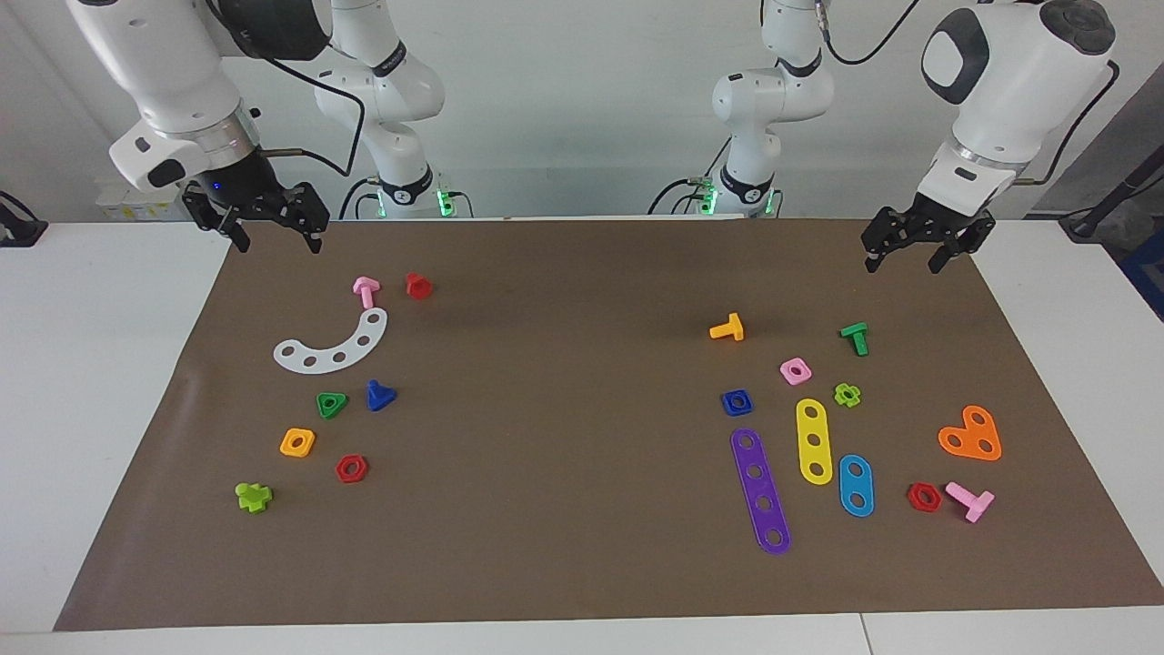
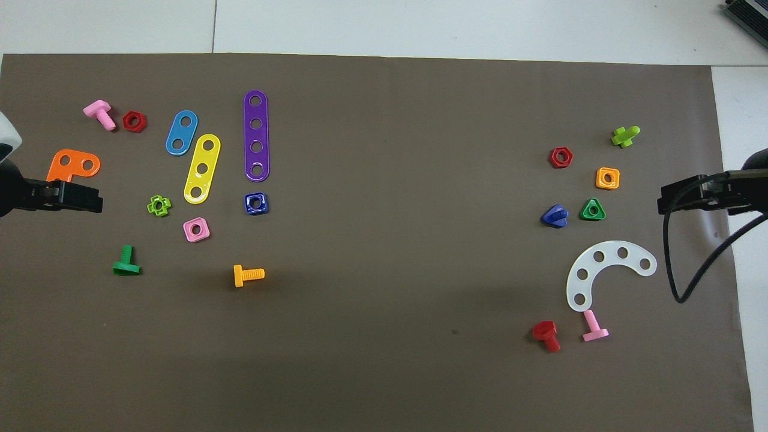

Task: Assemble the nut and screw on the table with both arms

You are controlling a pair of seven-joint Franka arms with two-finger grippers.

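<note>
1. Blue nut (image 1: 737, 402) lies flat on the brown mat (image 1: 582, 564) toward my left arm's end, near the purple strip's (image 1: 760, 491) tip.
2. Blue screw (image 1: 379, 396) rests beside the green triangular nut (image 1: 331, 404), toward my right arm's end.
3. Both parts sit well apart, one per arm.
4. My left gripper (image 1: 916, 257) and right gripper (image 1: 270, 233) hang released and empty above the mat's robot-side corners, leaving the parts unobstructed.

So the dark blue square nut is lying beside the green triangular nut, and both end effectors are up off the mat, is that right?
Not quite. The dark blue square nut lies beside the purple strip, toward the left arm's end; the overhead view shows it. The blue screw is what lies beside the green triangular nut. Both end effectors are indeed up.
</note>
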